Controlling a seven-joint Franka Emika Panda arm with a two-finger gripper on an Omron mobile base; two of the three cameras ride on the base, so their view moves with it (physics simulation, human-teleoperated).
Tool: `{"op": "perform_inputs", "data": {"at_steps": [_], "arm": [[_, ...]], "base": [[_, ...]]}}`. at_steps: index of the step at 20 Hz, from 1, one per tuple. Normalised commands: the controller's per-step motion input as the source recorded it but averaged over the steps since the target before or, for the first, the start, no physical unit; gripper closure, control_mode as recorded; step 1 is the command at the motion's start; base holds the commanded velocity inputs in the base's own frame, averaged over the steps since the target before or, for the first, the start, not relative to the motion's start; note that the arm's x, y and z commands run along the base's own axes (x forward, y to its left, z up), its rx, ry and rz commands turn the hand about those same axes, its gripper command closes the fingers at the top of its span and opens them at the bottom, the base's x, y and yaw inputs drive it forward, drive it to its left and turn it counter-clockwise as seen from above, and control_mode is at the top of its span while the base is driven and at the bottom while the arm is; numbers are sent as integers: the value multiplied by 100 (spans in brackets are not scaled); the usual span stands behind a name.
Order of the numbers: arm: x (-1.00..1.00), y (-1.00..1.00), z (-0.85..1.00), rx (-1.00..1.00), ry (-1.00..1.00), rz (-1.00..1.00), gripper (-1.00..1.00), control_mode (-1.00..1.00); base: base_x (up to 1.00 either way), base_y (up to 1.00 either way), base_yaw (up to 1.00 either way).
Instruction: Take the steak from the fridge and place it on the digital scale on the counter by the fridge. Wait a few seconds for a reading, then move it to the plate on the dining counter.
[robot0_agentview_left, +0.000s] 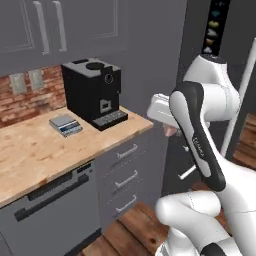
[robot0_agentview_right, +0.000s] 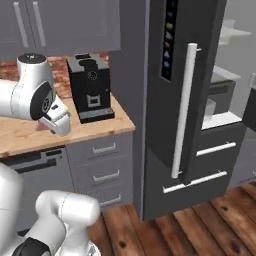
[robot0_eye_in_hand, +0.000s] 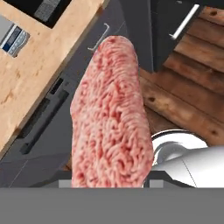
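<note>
Fridge (robot0_agentview_right: 200, 100) fills the right side, tall dark grey, long silver bar handle (robot0_agentview_right: 184, 110) down its front, 2 drawers below with their own silver bars. Left of it runs the wood worktop (robot0_agentview_left: 35, 145) against a brick backsplash (robot0_agentview_left: 20, 105), grey drawers and a dark dishwasher front under it, grey wall cabinets above. Wooden plank floor (robot0_agentview_right: 200, 225) in front. The white arm bends up over the floor just off the worktop's end corner. Black boxy coffee machine (robot0_agentview_left: 93, 92) sits at the back of the worktop near the fridge end. Digital scale (robot0_agentview_left: 65, 124) lies flat on the worktop just left of the coffee machine, close to it but apart, nothing on it. Gripper (robot0_agentview_left: 169, 131) hangs in the air off the worktop's end, clamped on the steak (robot0_eye_in_hand: 109, 113); hand view has the pinkish-red slab standing up from between the fingers, above cabinet fronts and floor. A bit of pink peeks below the hand in both base views. Steak is well apart from the scale, off the worktop edge.
</note>
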Motion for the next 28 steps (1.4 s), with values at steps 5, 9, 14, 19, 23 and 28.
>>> {"op": "perform_inputs", "data": {"at_steps": [5,9,14,19,23,28], "arm": [[0,0,0,0,0,0,100,100],[0,0,0,0,0,0,100,100],[0,0,0,0,0,0,100,100],[0,0,0,0,0,0,100,100],[0,0,0,0,0,0,100,100],[0,0,0,0,0,0,100,100]], "base": [[-44,1,-92],[-44,-1,-87],[-32,-27,-79],[15,-41,-62],[92,-5,-36],[100,0,-19]]}}
